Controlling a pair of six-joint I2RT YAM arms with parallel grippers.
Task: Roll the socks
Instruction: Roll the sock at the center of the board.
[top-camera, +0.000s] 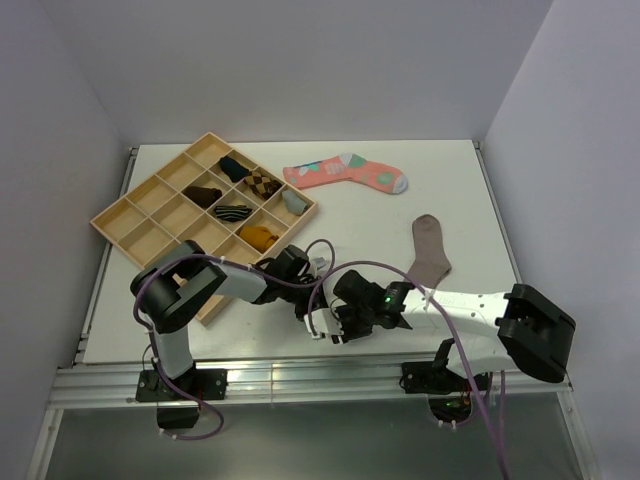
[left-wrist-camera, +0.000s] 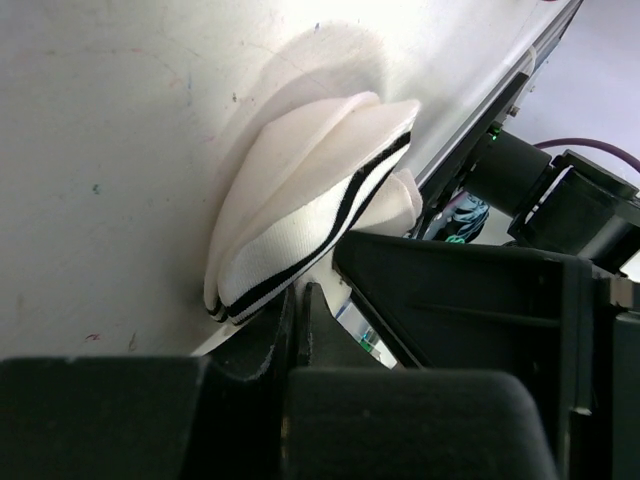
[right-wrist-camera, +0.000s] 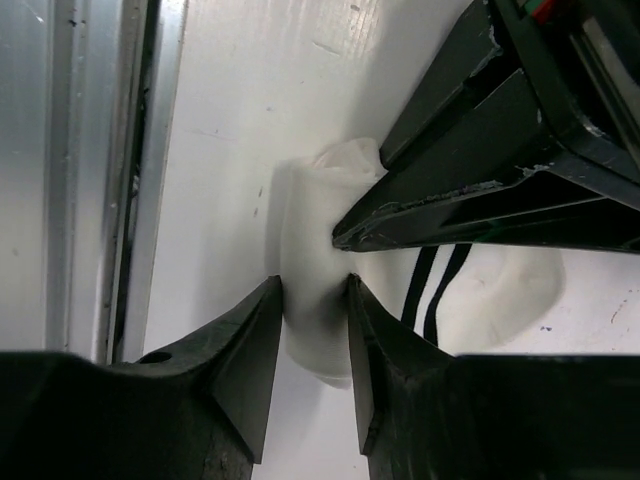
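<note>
white sock lay bunched near the front edge of the table, half folded with its dark stripes showing. left gripper was clamped tight on the lower fold, likely anchoring it so the roll would not spring loose. right gripper straddled the other end, fingers touching fabric on both sides. it looked like a pinch, though how firm was unclear. taupe sock lay flat, well apart, not yet rolled. rolling looked only partly done.
</note>
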